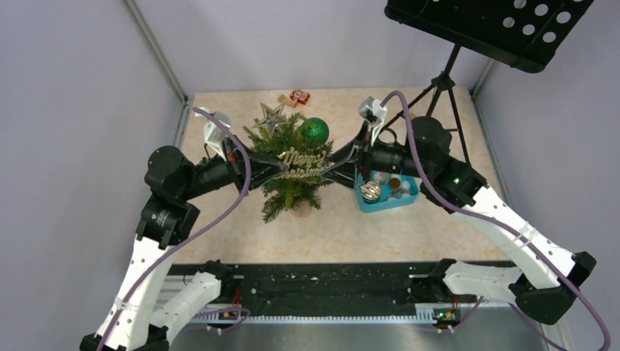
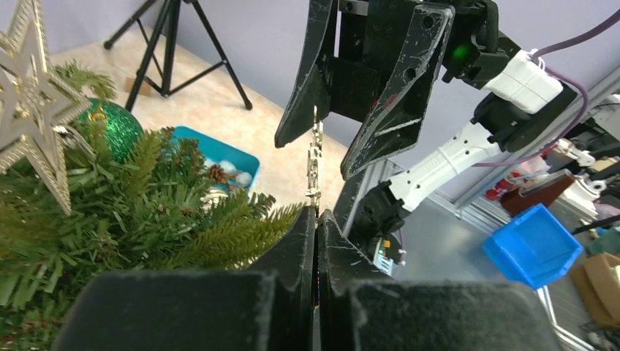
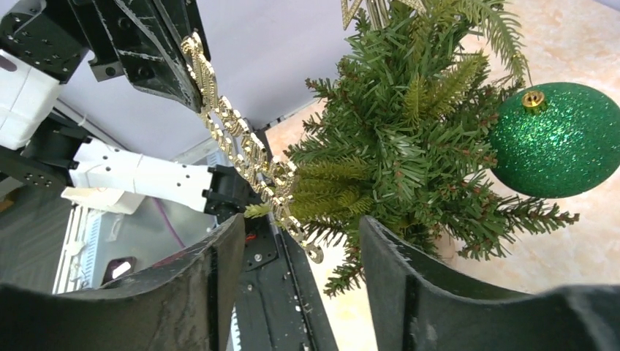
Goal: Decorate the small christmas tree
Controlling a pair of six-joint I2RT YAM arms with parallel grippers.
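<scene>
While the left gripper pinches one end of the gold sign, the right gripper stands spread at the other, with the small christmas tree between them.
Top view: the tree lies at 3 o'clock of the left gripper and 9 o'clock of the right, under the sign. Left wrist: the fingers are pressed together on the sign's end, with the tree at 9 o'clock. Right wrist: open fingers flank the sign, and the tree is at 1 o'clock, a green bauble on it.
</scene>
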